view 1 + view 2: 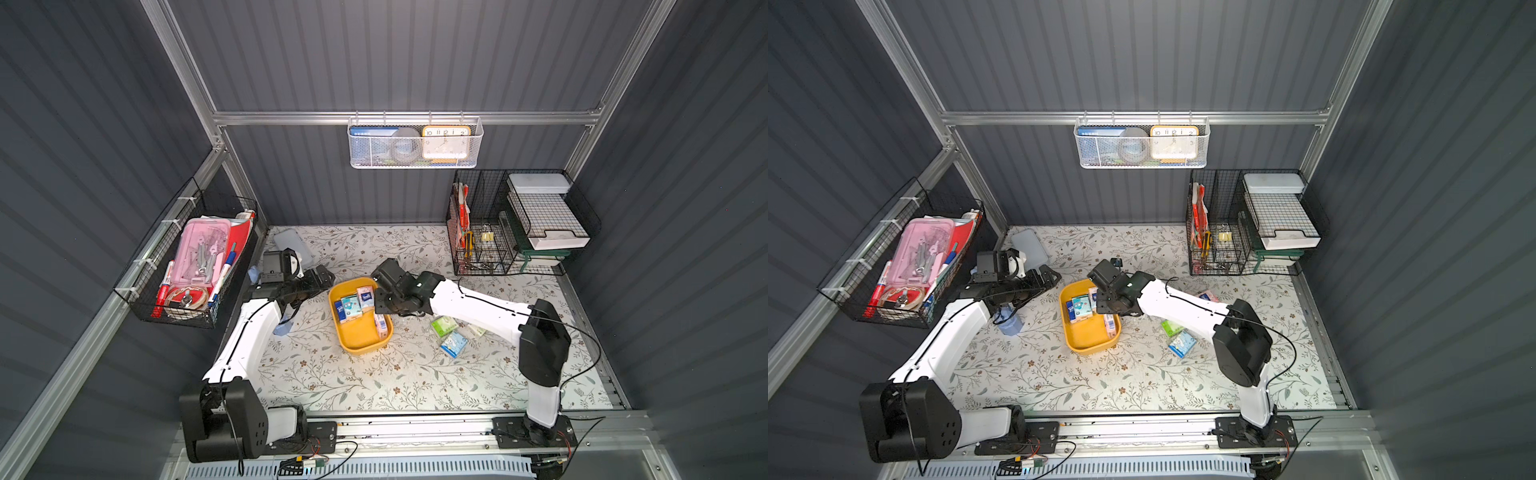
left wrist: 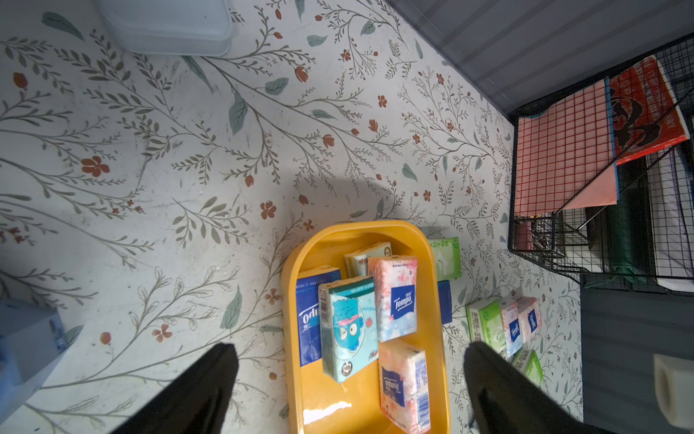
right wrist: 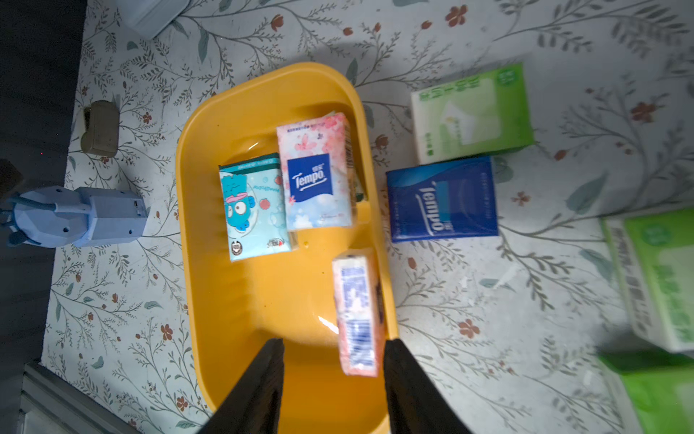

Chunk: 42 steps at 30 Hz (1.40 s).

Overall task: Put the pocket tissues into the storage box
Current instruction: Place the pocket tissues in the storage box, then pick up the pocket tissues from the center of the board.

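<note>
Right fingers point(image 3: 263, 383), narrowly parted and holding nothing, are well above a pink packet point(image 3: 356, 315) on edge against the storage box point(image 3: 225, 319) wall, lower centre. Left fingers point(image 2: 202, 387) wide, empty.

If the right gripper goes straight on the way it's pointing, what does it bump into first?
Probably the pink tissue packet lying on its edge inside the yellow storage box, straight ahead of the open right gripper; how far below is hard to judge.
</note>
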Each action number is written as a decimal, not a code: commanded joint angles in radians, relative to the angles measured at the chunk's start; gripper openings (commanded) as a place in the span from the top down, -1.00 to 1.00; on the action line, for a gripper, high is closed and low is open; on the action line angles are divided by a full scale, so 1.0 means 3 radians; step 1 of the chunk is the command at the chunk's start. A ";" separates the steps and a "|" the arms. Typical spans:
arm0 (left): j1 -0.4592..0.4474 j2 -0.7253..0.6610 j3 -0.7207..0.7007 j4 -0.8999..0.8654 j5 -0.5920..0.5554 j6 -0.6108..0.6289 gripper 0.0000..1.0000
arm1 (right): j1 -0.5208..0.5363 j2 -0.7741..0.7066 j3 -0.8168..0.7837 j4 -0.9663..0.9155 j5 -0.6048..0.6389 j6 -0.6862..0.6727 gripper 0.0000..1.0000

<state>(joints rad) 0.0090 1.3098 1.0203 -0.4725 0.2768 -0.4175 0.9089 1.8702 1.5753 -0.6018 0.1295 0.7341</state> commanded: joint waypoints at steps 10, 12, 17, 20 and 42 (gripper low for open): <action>-0.0282 0.0200 0.0475 -0.0050 0.0365 0.0150 -0.98 | -0.0273 -0.1137 -0.1395 -0.0879 0.0236 0.0475 -0.16; -0.0480 0.0255 0.0518 -0.0066 0.0215 0.0187 -0.98 | -0.0330 -0.1298 -0.1667 -0.0876 0.0172 0.0642 -0.23; -0.0686 0.0359 0.0529 0.0015 0.0126 0.0126 -0.98 | -0.0479 -0.1576 -0.2284 -0.0623 -0.0077 0.1014 -0.43; -0.0691 0.0343 0.0497 0.0051 0.0146 0.0106 -0.98 | -0.0564 -0.1587 -0.2479 -0.0453 -0.0109 0.1138 -0.91; -0.0691 0.0250 0.0375 -0.0041 0.0021 0.0204 -0.98 | -0.0684 -0.0891 -0.2238 -0.0012 -0.0035 0.1211 -0.80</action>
<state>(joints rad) -0.2024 1.3891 1.1419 -0.4717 0.2836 -0.3798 0.7074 1.5814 0.9054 -0.6170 0.1081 1.0744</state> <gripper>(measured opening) 0.992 0.900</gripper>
